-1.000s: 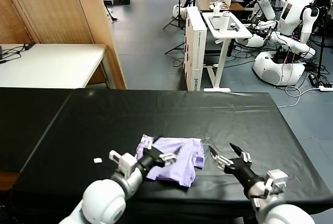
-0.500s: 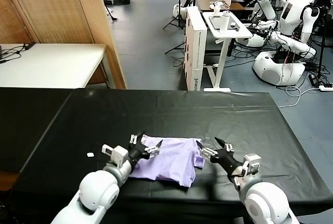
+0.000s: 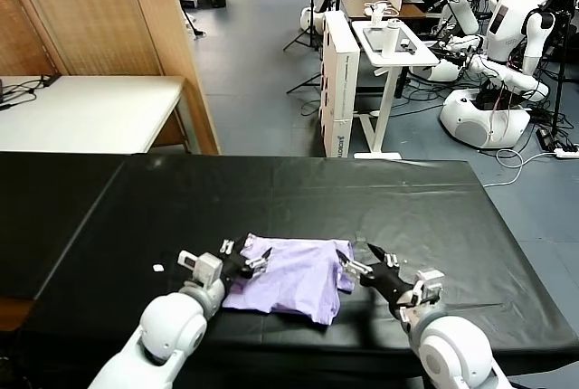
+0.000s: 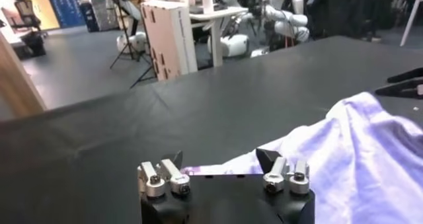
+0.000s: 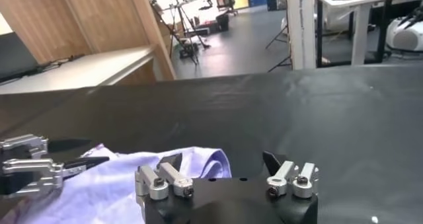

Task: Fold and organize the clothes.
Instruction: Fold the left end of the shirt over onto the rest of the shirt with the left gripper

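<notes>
Both arms have come in low toward the shirt point(image 3: 291, 273) over the last second. A second ago the left gripper point(image 3: 245, 261) hovered well above the cloth near its left edge; now it lies at that edge, near the far left corner, and the shirt lies much as it did. The right gripper point(image 3: 359, 262) was well off to the right; now it is just beside the right sleeve.

I read this as both hands now lining up for a corner pick. No fold yet; task is early.

Left to right:
- Small white scrap point(image 3: 158, 268) on the table point(image 3: 407, 199), well left of the shirt, untouched.
- Left gripper: jaws spread fairly wide, starting to narrow. Its wrist view shows the shirt hem point(image 4: 218, 169) lying between the fingertips point(image 4: 268, 158). Not yet pinched, as far as I can tell.
- Shirt: crumpled, lavender, near the front edge of the black table, between the two grippers.
- Right gripper: jaws wide, holding nothing. Its wrist view has the sleeve point(image 5: 208, 159) just ahead of the fingertips; I cannot tell if it touches.
</notes>
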Robot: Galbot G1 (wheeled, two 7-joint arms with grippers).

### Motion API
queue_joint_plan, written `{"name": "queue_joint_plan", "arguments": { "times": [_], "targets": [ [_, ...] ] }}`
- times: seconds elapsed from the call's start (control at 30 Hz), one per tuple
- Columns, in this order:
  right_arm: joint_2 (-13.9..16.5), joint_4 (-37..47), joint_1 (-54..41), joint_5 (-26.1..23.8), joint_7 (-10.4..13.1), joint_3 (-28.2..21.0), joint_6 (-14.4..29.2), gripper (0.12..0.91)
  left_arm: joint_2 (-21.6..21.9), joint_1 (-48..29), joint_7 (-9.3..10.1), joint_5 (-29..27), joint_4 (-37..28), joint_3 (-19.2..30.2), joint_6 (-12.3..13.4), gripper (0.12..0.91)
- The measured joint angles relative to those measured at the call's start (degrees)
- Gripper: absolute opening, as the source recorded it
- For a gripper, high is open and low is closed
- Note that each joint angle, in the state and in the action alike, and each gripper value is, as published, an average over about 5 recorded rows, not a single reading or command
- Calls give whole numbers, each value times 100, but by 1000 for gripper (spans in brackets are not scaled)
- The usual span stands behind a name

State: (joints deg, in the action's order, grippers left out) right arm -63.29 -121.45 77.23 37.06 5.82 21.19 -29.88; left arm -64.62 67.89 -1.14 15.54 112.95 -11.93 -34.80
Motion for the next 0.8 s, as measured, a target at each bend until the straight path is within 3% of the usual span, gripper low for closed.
{"name": "queue_joint_plan", "arguments": {
  "times": [0.33, 0.53, 0.67, 0.8],
  "targets": [
    [-33, 96, -69, -28, -10, -103, 9, 879, -15, 88, -2, -23, 52, 10, 5, 767],
    [-50, 151, -95, -28, -12, -161, 16, 784, -25, 87, 68, -4, 58, 3, -4, 617],
    [-59, 152, -96, -32, -13, -191, 16, 765, -50, 92, 152, 57, 48, -2, -10, 494],
    [-62, 152, -92, -39, -13, -196, 18, 755, -66, 112, 185, 96, 77, -3, -6, 421]
  ]
}}
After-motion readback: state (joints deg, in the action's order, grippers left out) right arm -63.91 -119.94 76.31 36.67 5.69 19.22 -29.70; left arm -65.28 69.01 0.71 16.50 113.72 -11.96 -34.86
